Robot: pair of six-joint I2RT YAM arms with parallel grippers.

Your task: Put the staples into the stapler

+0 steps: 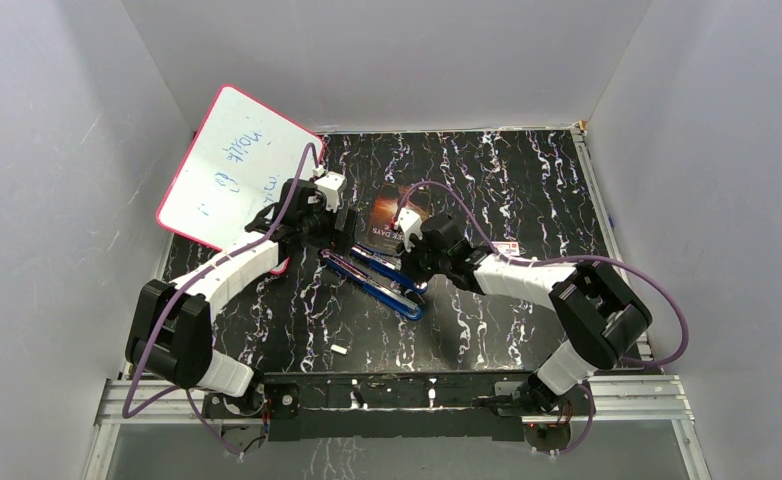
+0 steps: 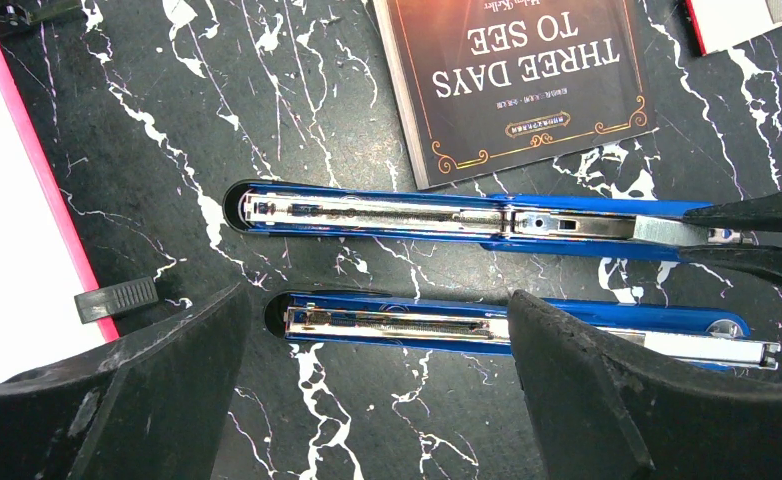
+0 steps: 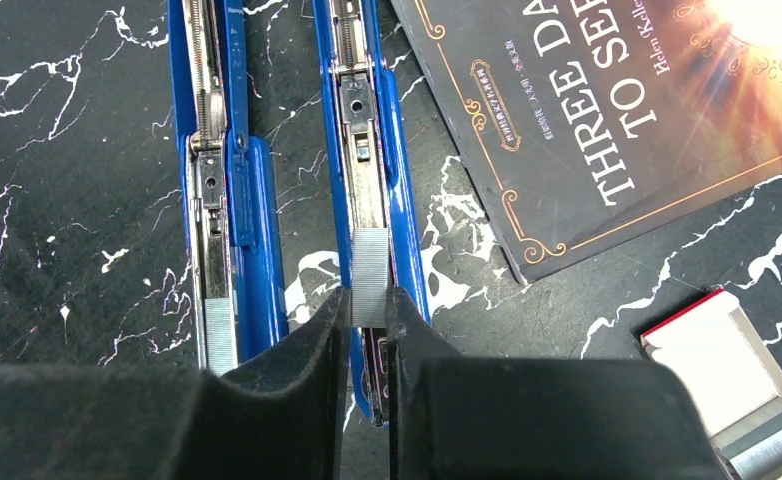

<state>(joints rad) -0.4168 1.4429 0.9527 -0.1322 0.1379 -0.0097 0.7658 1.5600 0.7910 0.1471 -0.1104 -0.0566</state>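
Two blue staplers lie open side by side on the black marble table (image 1: 527,190). In the one nearer the book (image 3: 392,150) (image 2: 417,215), a silvery strip of staples (image 3: 370,265) sits over the near end of the metal channel. My right gripper (image 3: 369,310) is shut on that strip. The other stapler (image 3: 237,190) (image 2: 397,325) has a strip of staples (image 3: 219,335) lying in its channel. My left gripper (image 2: 377,400) hangs open just short of this stapler, and its right finger (image 2: 647,400) covers part of it. From above, the grippers are apart, near opposite ends of the staplers (image 1: 377,280).
A dark book (image 1: 392,210) lies just beyond the staplers. A pink-framed whiteboard (image 1: 232,165) leans at the back left, with a small black ribbed piece (image 2: 117,298) at its edge. A red-and-white box (image 3: 727,370) sits to the right. A small white scrap (image 1: 338,349) lies near the front.
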